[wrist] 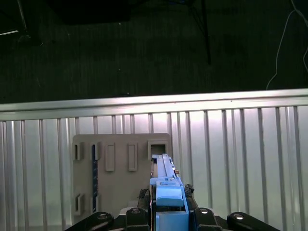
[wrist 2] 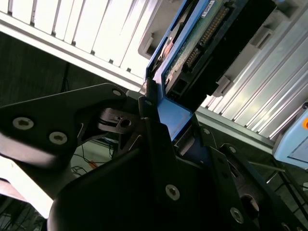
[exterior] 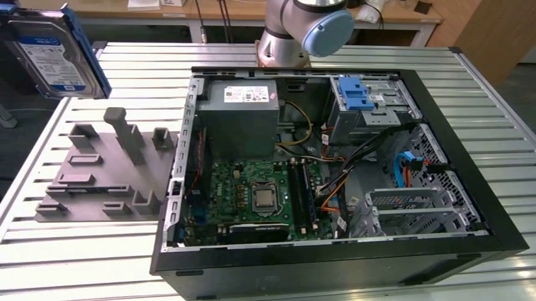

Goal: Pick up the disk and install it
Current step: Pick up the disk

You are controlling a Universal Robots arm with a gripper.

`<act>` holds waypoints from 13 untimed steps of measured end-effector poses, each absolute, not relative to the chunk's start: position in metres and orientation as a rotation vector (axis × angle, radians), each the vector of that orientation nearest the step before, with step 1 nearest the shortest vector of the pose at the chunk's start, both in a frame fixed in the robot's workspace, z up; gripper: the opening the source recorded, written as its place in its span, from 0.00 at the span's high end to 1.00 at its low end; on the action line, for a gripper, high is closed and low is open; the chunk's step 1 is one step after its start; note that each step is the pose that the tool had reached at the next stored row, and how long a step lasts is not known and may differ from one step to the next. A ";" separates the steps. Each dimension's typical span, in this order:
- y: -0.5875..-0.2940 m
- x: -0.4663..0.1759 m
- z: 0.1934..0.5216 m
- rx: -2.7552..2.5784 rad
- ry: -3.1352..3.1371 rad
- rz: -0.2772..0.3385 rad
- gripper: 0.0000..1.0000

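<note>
Gripper [wrist 2: 171, 120] clamps the disk [exterior: 52, 53] by its blue carrier edge, above the counter [exterior: 84, 263]. You risk it pivoting in that narrow hold and clipping the case [exterior: 335, 266].

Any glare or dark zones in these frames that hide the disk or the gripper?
Exterior view: even light, the disk plain, the computer case shaded inside. Second wrist view: the table slats glare white, the gripper dark against them, shut on the disk's blue frame. First wrist view: dark beyond the table, a bright band along its edge, the blue frame well lit.
</note>
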State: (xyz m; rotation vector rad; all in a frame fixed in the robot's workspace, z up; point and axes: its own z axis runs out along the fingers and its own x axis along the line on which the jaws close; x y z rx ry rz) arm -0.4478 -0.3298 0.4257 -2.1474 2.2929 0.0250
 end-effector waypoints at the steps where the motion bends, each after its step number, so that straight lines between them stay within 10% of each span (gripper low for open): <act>1: -0.330 -0.448 0.427 -2.147 2.293 0.025 0.64; 13: -0.330 -0.448 0.437 -2.147 2.293 0.025 0.64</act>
